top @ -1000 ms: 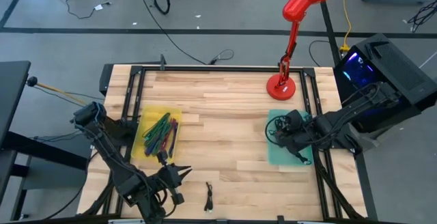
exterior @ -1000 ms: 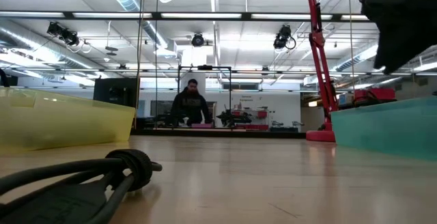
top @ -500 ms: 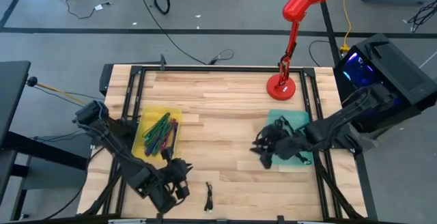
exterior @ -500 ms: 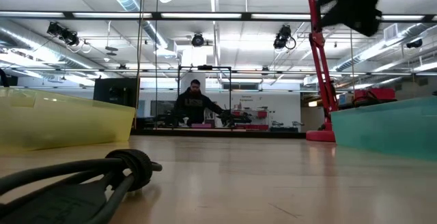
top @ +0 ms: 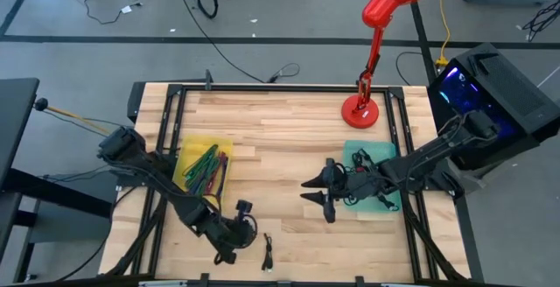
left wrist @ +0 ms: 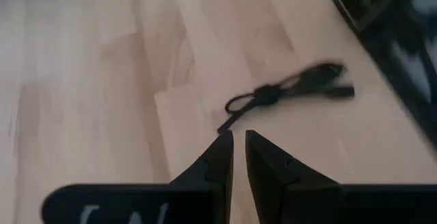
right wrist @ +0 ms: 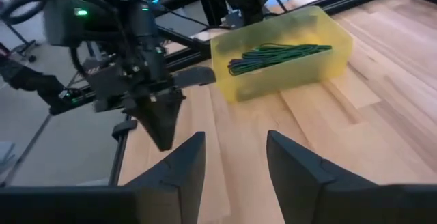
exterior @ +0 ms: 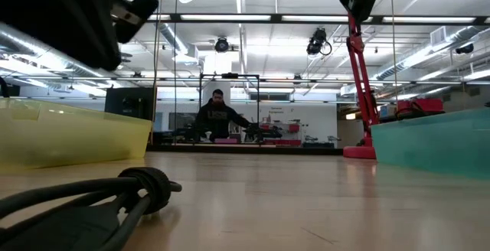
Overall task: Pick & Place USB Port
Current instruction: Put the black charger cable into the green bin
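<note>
red lamp (top: 378, 24) at table's far edge | person (exterior: 217, 119) behind table
</note>
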Motion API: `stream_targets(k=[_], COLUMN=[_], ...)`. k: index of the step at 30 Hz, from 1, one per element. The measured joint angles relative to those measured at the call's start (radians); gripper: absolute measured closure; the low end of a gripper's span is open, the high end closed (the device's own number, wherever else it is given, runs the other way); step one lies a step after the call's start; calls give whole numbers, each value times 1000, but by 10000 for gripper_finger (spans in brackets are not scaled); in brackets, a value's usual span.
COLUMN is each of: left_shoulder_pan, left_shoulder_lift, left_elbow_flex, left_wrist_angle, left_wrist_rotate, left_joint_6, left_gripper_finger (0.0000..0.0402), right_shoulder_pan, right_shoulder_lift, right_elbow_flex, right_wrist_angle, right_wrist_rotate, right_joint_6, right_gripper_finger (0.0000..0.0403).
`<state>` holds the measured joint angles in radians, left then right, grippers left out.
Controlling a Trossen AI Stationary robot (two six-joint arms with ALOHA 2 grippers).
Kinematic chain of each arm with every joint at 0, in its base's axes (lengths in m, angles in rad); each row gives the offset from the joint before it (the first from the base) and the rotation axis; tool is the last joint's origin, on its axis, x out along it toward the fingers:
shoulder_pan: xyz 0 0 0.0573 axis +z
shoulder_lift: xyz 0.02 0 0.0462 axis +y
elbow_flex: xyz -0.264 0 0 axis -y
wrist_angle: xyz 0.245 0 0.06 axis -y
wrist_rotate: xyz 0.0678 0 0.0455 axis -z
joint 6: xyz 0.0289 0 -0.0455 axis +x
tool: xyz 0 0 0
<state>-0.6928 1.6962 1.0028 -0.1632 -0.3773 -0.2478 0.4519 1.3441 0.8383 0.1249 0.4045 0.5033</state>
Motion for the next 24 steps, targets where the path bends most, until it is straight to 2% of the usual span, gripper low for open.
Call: stream_targets(k=[4, 11, 20, 24], left_shoulder_pan=[11, 46, 62, 60], left_shoulder_lift=[0, 54, 124, 124], left_elbow_flex=[-43, -48, -48, -48], left_wrist_angle=[43, 139, 153, 157], left_wrist_rotate=[3, -10, 67, 89], left_joint_6=[149, 208, 176, 156], left_gripper_finger=[356, 356, 353, 331], right_shoulder_pan=[1, 1, 1, 1], right_shoulder_lift=[0, 0, 0, -1], right_elbow_flex=[0, 0, 0, 0], right_wrist_angle=[-6, -5, -3, -4], right_wrist_rotate=[-5, -4, -3, -2], right_joint_6=[11, 11, 11, 11], right_gripper_finger=[245, 245, 244, 244])
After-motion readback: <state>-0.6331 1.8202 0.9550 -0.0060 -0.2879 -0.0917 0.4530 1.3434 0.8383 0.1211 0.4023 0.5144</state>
